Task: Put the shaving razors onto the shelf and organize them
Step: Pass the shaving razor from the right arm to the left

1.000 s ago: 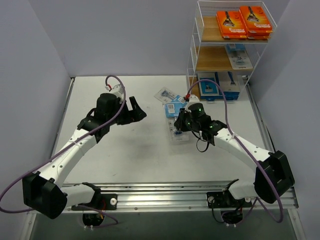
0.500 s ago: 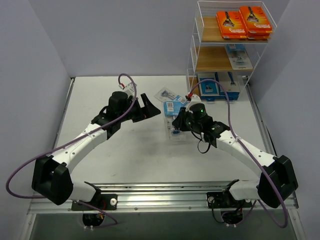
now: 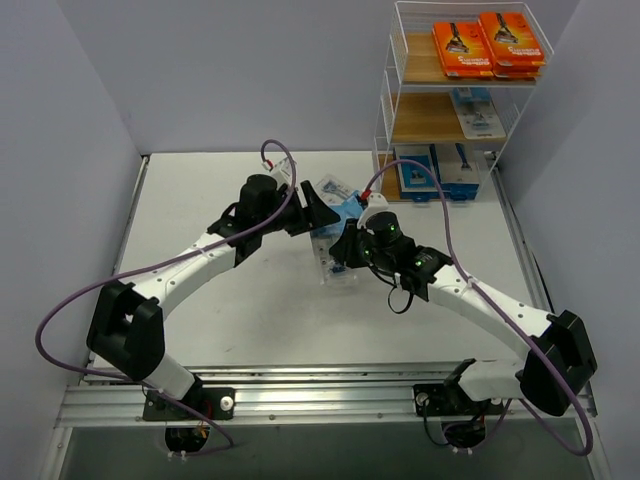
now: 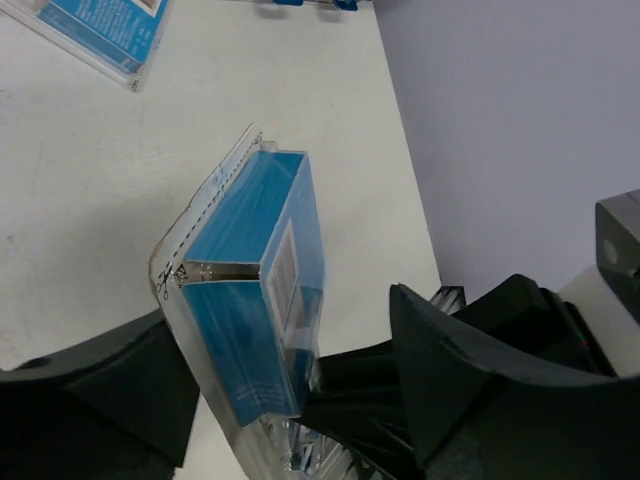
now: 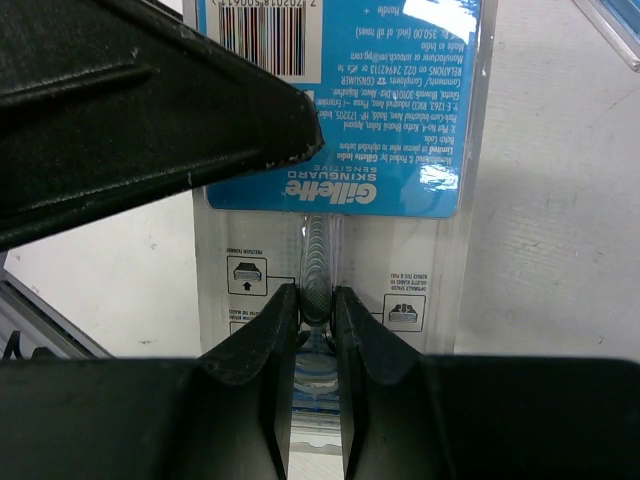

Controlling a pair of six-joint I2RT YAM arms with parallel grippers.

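Pinching a clear ridge of a blister pack [image 5: 330,150], the right gripper [image 5: 315,300] is clamped tight. The pack's blue card [image 5: 400,60], seen upside down, reads "Gillette SKINGUARD SENSITIVE" beside a barcode [image 5: 262,40]. The left gripper [image 4: 280,305] straddles the pack's other end with its jaws spread, seemingly not squeezing. The pack is held above mid-table [image 3: 200,200], with the shelf [image 3: 385,110] at one o'clock and orange boxes [image 3: 488,42] on its top tier.
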